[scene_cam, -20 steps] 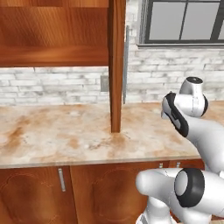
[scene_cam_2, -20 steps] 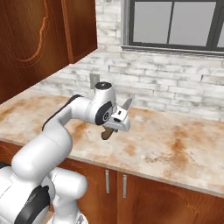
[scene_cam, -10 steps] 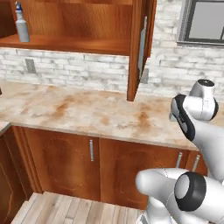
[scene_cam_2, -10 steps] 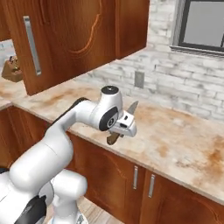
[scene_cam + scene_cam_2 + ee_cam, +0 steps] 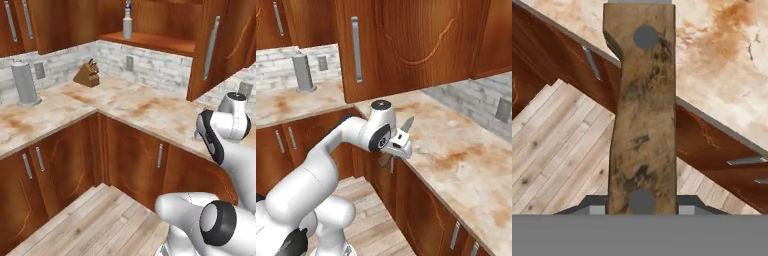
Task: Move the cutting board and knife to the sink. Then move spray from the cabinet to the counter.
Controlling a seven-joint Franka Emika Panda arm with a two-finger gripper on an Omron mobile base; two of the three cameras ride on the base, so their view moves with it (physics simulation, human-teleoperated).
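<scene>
At the centre of the right base view, the two-finger gripper is partly closed on a knife: a pale pointed blade sticks up and right above the hand, and a brown wooden handle pokes out below it. Seen from the hand view, that worn brown wooden handle with two grey rivets runs up the middle of the frame, rising from between the dark finger tips at the bottom edge. Behind it lie the beige stone-look counter with rusty orange-brown blotches at upper right, low reddish-brown cabinet fronts with silver bar handles crossing diagonally, and a pale plank floor at lower left.

High in the left base view, the small light-grey spray bottle with a blue-and-white trigger nozzle stands upright on the plank shelf of the open reddish-brown wall cabinet, well apart from the gripper, which sits at the right edge of that frame beside the arm. The cabinet's door with a long silver bar handle hangs open at upper right.

Along the counter, an L-shaped run under a whitish brick wall, stand a brown wooden knife block and a tall grey cylinder on a round base at upper left.
</scene>
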